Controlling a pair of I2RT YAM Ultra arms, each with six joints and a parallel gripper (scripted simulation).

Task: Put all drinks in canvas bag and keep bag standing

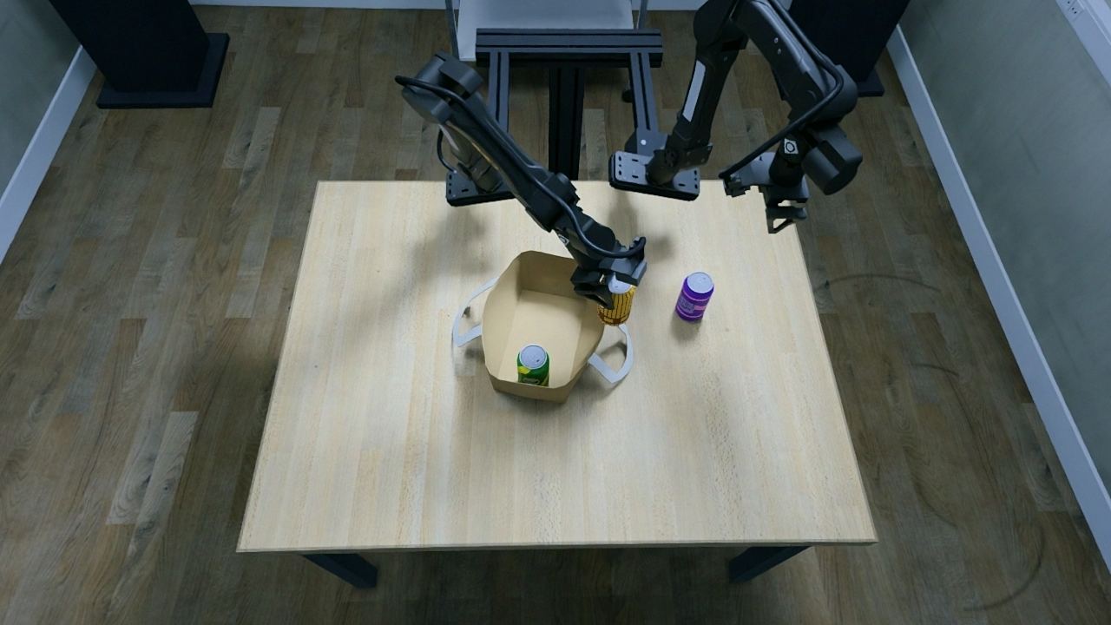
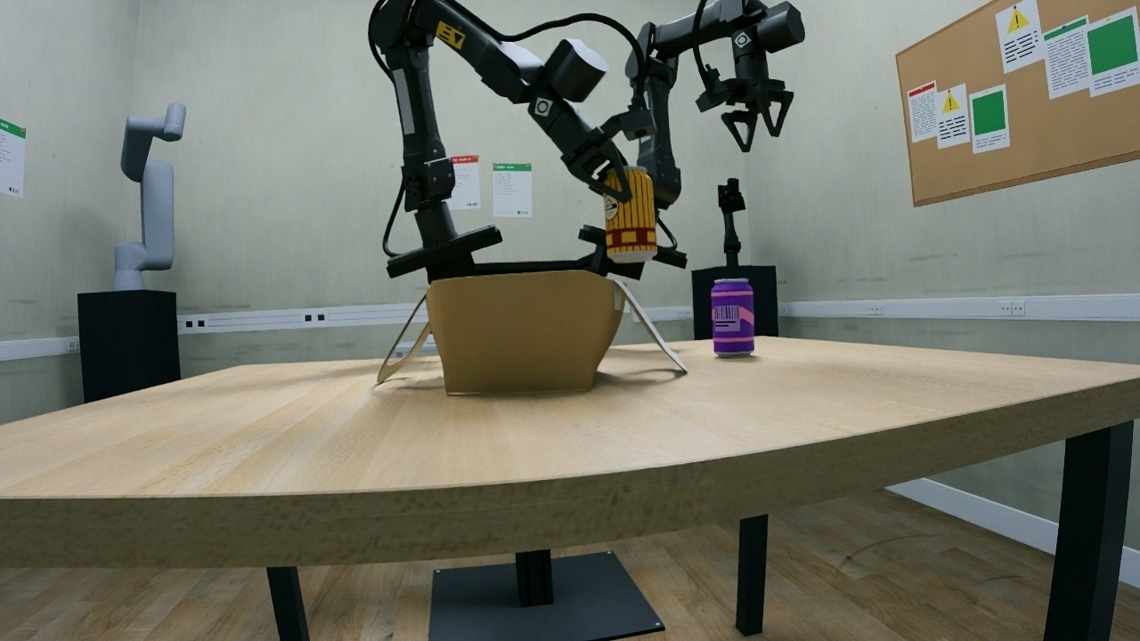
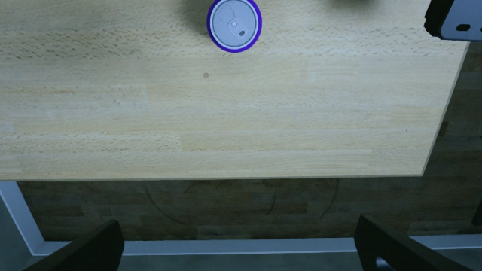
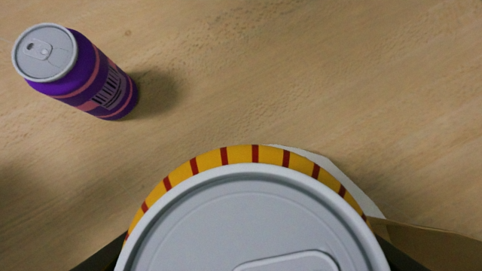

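Nearest the front edge of the desk [image 1: 543, 466] [image 2: 517, 446] [image 3: 226, 113] [image 4: 263, 75], the green can [image 1: 533, 365] stands lid-up inside the canvas bag [image 1: 529, 394] [image 2: 522, 335] [image 4: 433, 241]. Farther back, the right gripper [image 1: 609, 299] [image 2: 625, 190] [image 4: 248, 226], partly open, grips the raised yellow can [image 1: 615, 306] [image 2: 631, 227] [image 4: 248, 226], axis near vertical. The purple can [image 1: 693, 297] [image 2: 732, 319] [image 3: 234, 24] [image 4: 83, 71] stands upright between bag and side edge. Near the rear corner, the left gripper [image 1: 782, 220] [image 2: 761, 141] [image 3: 239, 229] is fully open, unloaded.

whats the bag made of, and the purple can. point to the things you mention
The bag [image 1: 541, 334] [image 2: 522, 335] looks like stiff matte canvas, or possibly card: its tan walls stand up with no shine or visible weave. The purple can [image 1: 693, 297] [image 2: 732, 319] [image 3: 234, 24] [image 4: 86, 75] seems to be thin metal, likely aluminium: grey rimmed lid with a tab, smooth printed side.
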